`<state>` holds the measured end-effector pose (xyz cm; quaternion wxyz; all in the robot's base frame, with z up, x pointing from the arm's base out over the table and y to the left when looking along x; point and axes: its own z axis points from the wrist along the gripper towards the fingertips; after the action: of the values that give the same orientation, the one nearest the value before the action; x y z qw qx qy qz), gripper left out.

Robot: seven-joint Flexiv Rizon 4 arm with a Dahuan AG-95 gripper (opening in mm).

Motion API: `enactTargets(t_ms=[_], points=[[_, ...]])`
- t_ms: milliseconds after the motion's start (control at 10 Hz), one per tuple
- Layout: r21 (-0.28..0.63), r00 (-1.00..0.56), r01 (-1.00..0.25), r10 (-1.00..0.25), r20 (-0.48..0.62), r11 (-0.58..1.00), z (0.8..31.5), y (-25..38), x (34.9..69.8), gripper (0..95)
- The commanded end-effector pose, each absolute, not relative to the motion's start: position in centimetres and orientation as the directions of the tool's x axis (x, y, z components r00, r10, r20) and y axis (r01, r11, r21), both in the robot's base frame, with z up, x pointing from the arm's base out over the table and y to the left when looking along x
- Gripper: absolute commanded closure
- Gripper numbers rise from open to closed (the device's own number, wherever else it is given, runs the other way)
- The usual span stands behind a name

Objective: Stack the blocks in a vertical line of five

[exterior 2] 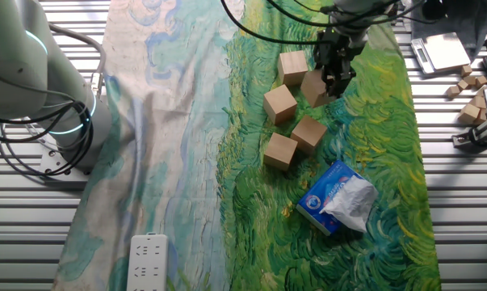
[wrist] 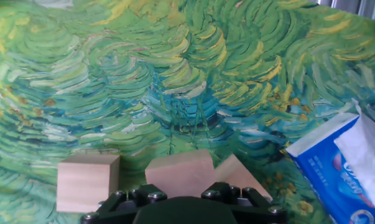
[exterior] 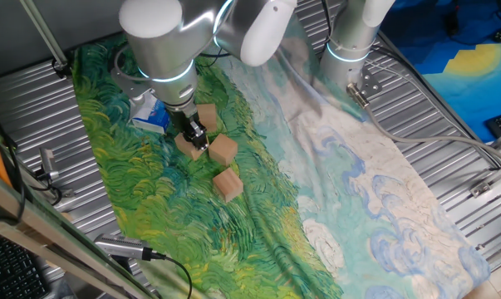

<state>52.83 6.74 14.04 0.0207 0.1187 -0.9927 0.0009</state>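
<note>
Four tan wooden blocks lie close together on the green painted cloth (exterior 2: 372, 121), none stacked, and a fifth is held above it. My gripper (exterior 2: 333, 81) is above them and appears shut on the fifth block (exterior 2: 314, 87), which sits tilted at its fingers. Around it are one block behind (exterior 2: 292, 66) and three nearer the packet (exterior 2: 280, 103) (exterior 2: 308, 133) (exterior 2: 280, 151). From the other side, the gripper (exterior: 193, 135) stands over the held block (exterior: 189, 147), with blocks beside it (exterior: 207, 115) (exterior: 223, 150) (exterior: 228, 183). The hand view shows the held block (wrist: 180, 169) centred, flanked by two blocks (wrist: 87, 180) (wrist: 240, 174).
A blue-and-white soft packet (exterior 2: 337, 198) lies just beside the cluster (exterior: 153, 116) (wrist: 342, 168). A white power strip (exterior 2: 146, 260) rests on the pale end of the cloth. Loose wooden bits (exterior 2: 469, 97) and a scale (exterior 2: 445, 50) sit on the slatted metal table.
</note>
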Motion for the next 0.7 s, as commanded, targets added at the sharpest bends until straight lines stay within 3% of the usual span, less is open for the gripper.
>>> enactTargets(t_ms=[100,700], points=[[0.0,-0.972,-0.23,-0.23,0.045,0.973,14.03,6.78,52.9,95.0],[0.029,-0.965,-0.258,-0.259,0.043,0.966,14.05,6.76,52.9,95.0]])
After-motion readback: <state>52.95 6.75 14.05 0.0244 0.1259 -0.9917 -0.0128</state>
